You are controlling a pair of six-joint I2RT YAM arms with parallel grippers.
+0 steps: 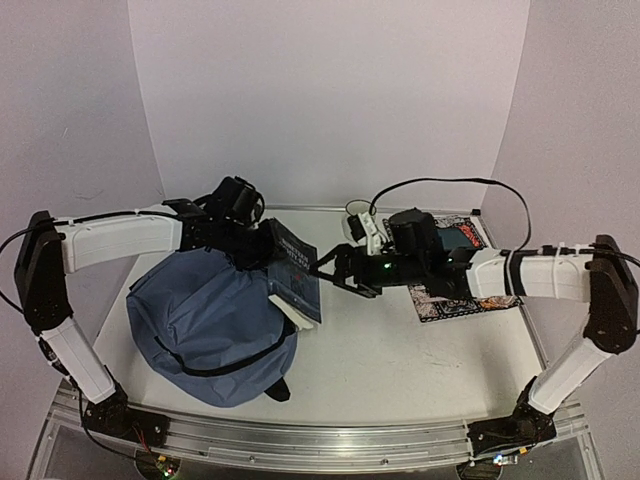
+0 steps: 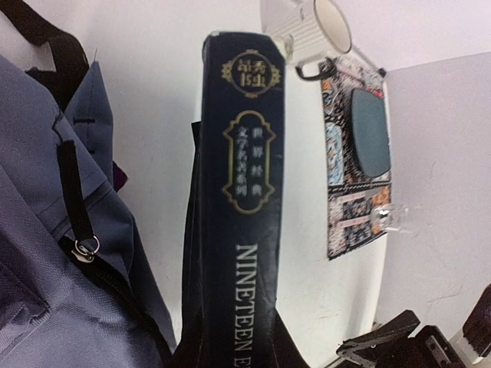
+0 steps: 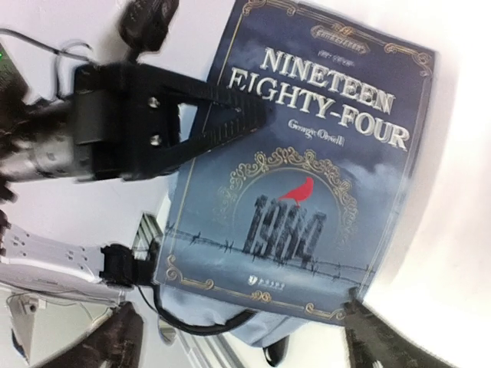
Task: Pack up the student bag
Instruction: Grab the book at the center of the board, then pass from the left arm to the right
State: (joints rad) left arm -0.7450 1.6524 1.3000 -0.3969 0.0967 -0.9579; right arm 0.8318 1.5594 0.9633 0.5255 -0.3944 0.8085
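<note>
Left wrist view cuts off the title on the book.

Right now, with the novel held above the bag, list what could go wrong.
1. The left pincer grips the Nineteen Eighty-Four novel near one edge only, and the right pincer stands open, so the novel may tilt or slip.
2. The novel hangs at the student bag's edge nearest the right arm. No open mouth shows beneath, so it could land on fabric or the table.
3. The open right pincer sits close to the cover and may knock it.
</note>
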